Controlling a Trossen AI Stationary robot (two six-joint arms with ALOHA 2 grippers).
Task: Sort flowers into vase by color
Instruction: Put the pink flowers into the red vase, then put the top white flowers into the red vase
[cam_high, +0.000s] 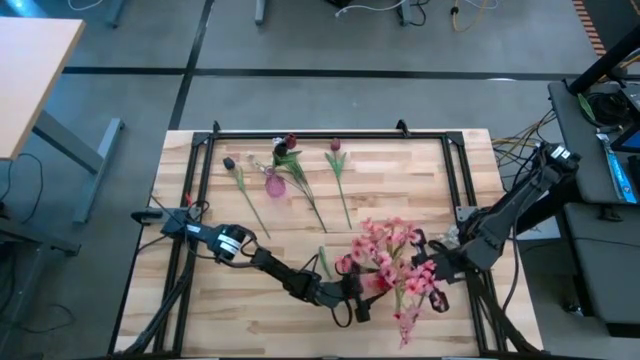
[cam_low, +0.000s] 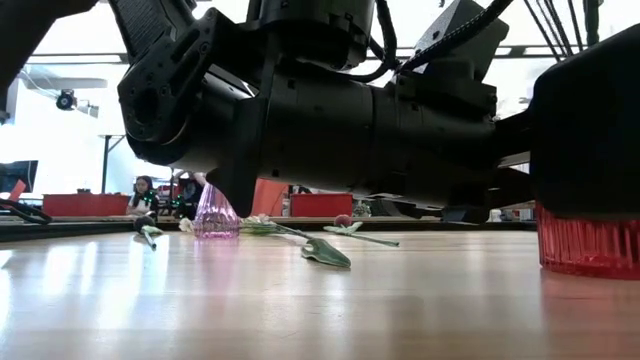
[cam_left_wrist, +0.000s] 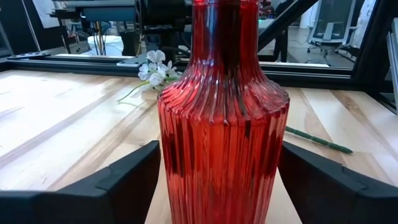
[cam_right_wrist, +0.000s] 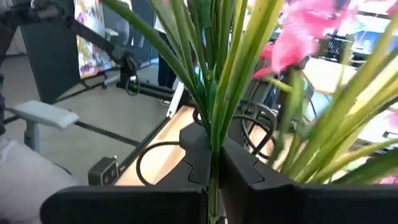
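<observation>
A red ribbed glass vase (cam_left_wrist: 222, 124) stands on the wooden table near its front edge, also in the low view as red vase (cam_low: 590, 240). My left gripper (cam_left_wrist: 222, 171) reaches level from the left and has the vase between its fingers. My right gripper (cam_right_wrist: 214, 186) is shut on a spray of pink flowers (cam_high: 392, 255) just right of the vase (cam_high: 380, 284), and the blooms spread over it. Maroon and near-black tulips (cam_high: 336, 148) lie flat at the far side beside a small pink vase (cam_high: 274, 184). My left gripper takes the red vase's lower body (cam_left_wrist: 168, 180) between its two fingers (cam_left_wrist: 134, 180), one on each side wall. The fingers come level from the table's left. The vase stands upright on the table. My right gripper pinches a bundle of several green stems (cam_right_wrist: 214, 140) between its two fingers (cam_right_wrist: 242, 171). The stems fan out beyond the fingertips toward the pink blooms (cam_right_wrist: 298, 34). The spray is lifted clear of the table.
A loose green leaf (cam_low: 325, 252) lies on the table left of the red vase. A white-bloomed sprig (cam_left_wrist: 152, 65) lies near the black frame (cam_high: 330, 135) that borders the table. There is bare wood between the tulips and the front edge.
</observation>
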